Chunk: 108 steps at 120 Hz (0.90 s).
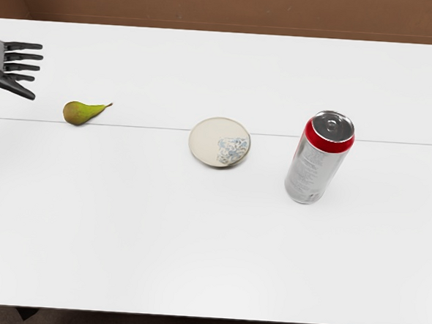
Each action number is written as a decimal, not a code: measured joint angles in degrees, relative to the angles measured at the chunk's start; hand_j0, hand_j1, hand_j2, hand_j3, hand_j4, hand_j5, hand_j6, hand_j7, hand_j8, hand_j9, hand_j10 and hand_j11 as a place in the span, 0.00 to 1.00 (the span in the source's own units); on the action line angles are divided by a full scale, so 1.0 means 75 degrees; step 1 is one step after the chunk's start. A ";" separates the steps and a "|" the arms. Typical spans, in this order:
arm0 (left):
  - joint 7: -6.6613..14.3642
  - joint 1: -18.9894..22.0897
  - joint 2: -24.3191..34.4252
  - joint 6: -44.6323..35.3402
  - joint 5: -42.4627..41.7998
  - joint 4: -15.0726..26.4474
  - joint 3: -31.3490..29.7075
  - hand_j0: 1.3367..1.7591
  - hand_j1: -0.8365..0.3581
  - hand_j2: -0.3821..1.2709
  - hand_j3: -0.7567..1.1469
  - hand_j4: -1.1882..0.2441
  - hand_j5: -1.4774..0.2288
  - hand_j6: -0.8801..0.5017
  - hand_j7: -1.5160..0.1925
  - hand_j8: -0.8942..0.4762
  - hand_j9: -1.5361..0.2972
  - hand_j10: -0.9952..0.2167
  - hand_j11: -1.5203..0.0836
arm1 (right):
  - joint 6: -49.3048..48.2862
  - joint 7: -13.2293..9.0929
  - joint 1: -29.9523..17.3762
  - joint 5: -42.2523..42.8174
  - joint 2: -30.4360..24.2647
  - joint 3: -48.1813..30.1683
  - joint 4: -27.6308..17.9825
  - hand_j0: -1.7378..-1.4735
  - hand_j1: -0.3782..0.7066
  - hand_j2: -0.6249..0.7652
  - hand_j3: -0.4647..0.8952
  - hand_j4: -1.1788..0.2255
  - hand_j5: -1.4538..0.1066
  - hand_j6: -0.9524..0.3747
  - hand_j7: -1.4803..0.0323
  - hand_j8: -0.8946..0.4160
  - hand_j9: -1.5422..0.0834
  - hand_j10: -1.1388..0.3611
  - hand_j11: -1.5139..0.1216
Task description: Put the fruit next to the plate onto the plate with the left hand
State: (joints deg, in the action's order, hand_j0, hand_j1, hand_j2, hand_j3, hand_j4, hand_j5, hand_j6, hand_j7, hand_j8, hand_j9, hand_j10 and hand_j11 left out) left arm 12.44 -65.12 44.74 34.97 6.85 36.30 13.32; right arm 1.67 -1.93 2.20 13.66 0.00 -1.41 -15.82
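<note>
Nearest to me on the white table (pixel 195 263), an upright silver aluminium can with a red top band (pixel 319 159) stood at 4 o'clock from the plate, apart from it. The small round cream plate with a blue pattern (pixel 203 135) sat mid-table. The green-brown pear (pixel 81 113) lay on the table at the plate's 9 o'clock, well apart, stem toward 3 o'clock. The dark grey left hand (pixel 16 67) was at the pear's 10 o'clock, fingers spread, gripping nothing, clear of the pear.

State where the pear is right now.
In the head view, the pear lies on the left, left of the plate and lower right of the left hand, touching neither.
</note>
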 joint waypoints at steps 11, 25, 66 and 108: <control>0.0013 -0.0010 -0.0005 0.0004 -0.0001 0.0000 -0.0020 0.76 0.94 0.24 0.40 0.79 0.83 0.60 0.85 0.61 0.80 0.78 0.91 | 0.0000 0.0000 0.0000 -0.0003 0.0000 0.0000 0.0000 0.30 0.03 0.45 0.34 0.84 0.93 0.72 0.98 0.68 0.95 0.76 0.93; 0.0781 -0.0396 -0.0670 0.0007 0.0499 -0.0128 -0.0064 0.76 0.94 0.24 0.40 0.79 0.83 0.60 0.85 0.62 0.80 0.78 0.91 | 0.0000 0.0000 0.0000 -0.0003 0.0000 0.0000 0.0000 0.30 0.03 0.45 0.34 0.84 0.93 0.72 0.98 0.68 0.95 0.76 0.93; 0.1685 -0.1420 -0.2909 -0.1410 0.5127 -0.0187 -0.1078 0.76 0.94 0.24 0.40 0.79 0.82 0.59 0.84 0.61 0.80 0.77 0.90 | 0.0000 0.0000 0.0000 -0.0004 0.0000 0.0000 0.0000 0.30 0.03 0.45 0.34 0.84 0.93 0.72 0.98 0.68 0.95 0.76 0.93; 0.1671 -0.1460 -0.3824 -0.2750 0.6504 -0.0207 -0.2852 0.76 0.92 0.24 0.40 0.78 0.81 0.58 0.83 0.60 0.78 0.76 0.89 | 0.0000 0.0000 0.0000 -0.0004 0.0000 0.0000 0.0000 0.30 0.03 0.45 0.34 0.84 0.93 0.72 0.98 0.68 0.95 0.76 0.93</control>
State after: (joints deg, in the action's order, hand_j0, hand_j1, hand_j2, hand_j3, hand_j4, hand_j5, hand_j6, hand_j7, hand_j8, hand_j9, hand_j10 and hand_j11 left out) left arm 24.97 -76.07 16.06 14.34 55.63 34.75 -8.07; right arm 1.67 -1.93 2.20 13.62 0.00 -1.41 -15.82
